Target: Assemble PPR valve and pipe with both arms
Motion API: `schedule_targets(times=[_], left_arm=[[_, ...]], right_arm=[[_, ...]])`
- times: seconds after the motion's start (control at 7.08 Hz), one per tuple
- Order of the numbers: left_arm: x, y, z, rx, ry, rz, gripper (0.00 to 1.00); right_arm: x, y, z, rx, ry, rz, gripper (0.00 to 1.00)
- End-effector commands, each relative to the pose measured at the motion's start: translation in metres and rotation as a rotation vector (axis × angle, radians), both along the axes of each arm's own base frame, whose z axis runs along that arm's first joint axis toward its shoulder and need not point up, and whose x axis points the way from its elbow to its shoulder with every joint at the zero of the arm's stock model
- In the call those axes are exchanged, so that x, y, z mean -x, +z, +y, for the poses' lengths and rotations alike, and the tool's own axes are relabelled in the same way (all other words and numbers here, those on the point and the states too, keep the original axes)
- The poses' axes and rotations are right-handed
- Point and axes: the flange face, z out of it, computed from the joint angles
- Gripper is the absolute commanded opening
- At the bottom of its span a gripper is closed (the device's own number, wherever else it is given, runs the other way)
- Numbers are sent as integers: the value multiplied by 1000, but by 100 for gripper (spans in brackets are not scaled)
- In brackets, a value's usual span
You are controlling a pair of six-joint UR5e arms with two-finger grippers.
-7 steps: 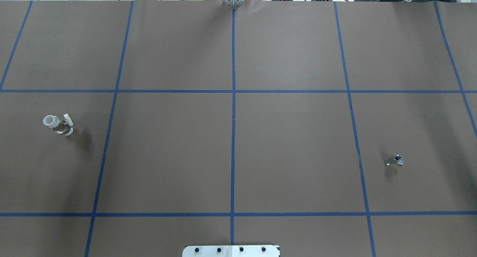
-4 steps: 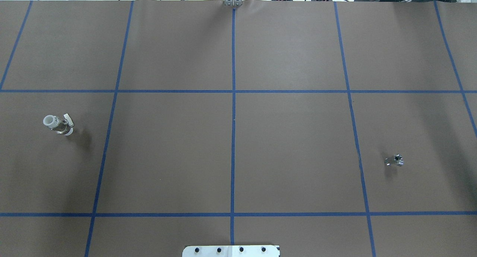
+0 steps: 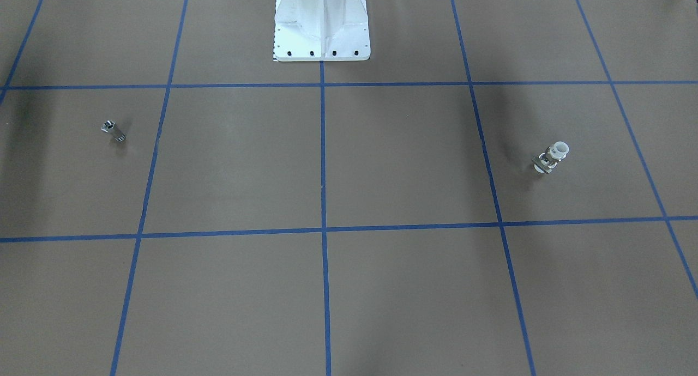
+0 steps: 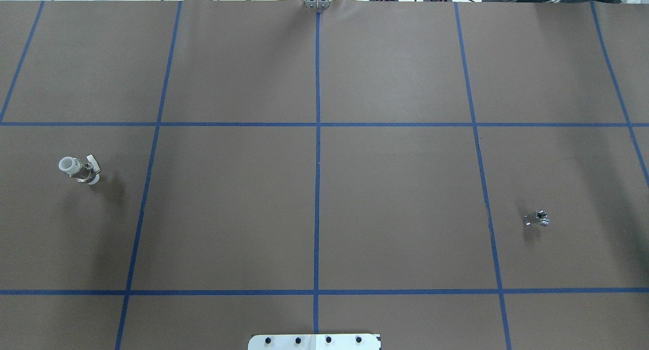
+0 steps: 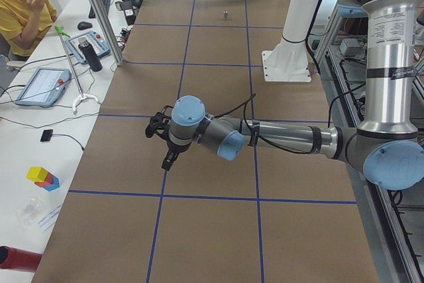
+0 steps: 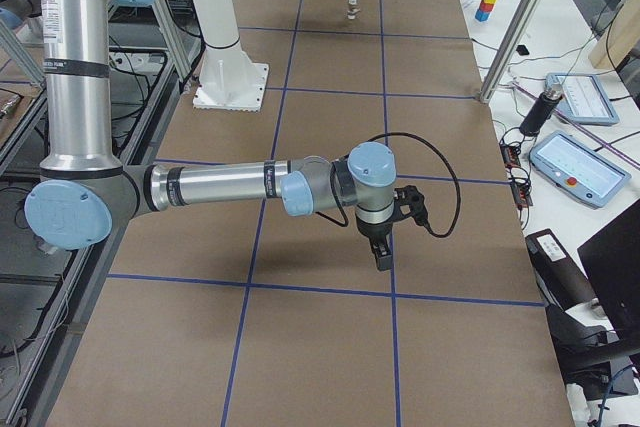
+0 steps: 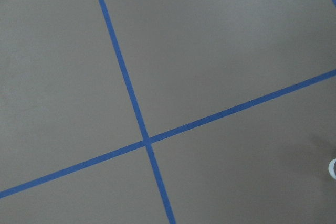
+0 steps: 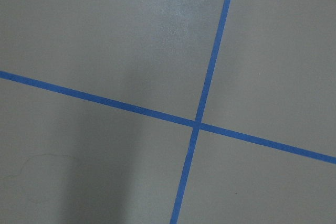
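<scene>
The PPR valve (image 4: 79, 170), with white ends, a silver middle and a silver lever, stands on the brown table at my left; it also shows in the front view (image 3: 551, 157) and far off in the right side view (image 6: 352, 7). The pipe (image 4: 536, 218), a small silver stub, stands at my right, also in the front view (image 3: 113, 131) and the left side view (image 5: 226, 14). My left gripper (image 5: 167, 162) shows only in the left side view and my right gripper (image 6: 382, 259) only in the right side view. I cannot tell whether either is open. Both point down over the table.
The white bolted pedestal (image 3: 322, 27) stands at the table's robot-side edge. Blue tape lines (image 4: 317, 187) divide the brown mat. An operator (image 5: 23, 4) sits beside the table with tablets (image 5: 41, 85) and cables. A white sliver (image 7: 333, 169) shows at the left wrist view's right edge.
</scene>
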Motion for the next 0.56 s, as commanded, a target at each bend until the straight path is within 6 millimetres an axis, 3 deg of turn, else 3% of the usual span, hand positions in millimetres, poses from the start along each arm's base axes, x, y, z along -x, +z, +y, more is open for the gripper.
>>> schedule_targets(times=[0.0, 0.14, 0.28, 0.42], left_arm=[[-96, -32, -7, 42, 72, 64, 100], [-117, -38, -6, 120, 20, 73, 100], [-150, -39, -1, 187, -108, 33, 100], [-186, -40, 5, 188, -116, 0, 100]], right_arm=[[4, 4, 1, -3, -7, 2, 100], [5, 4, 1, -2, -8, 1, 100], [5, 5, 1, 1, -9, -1, 100], [5, 4, 1, -2, -9, -1, 100]])
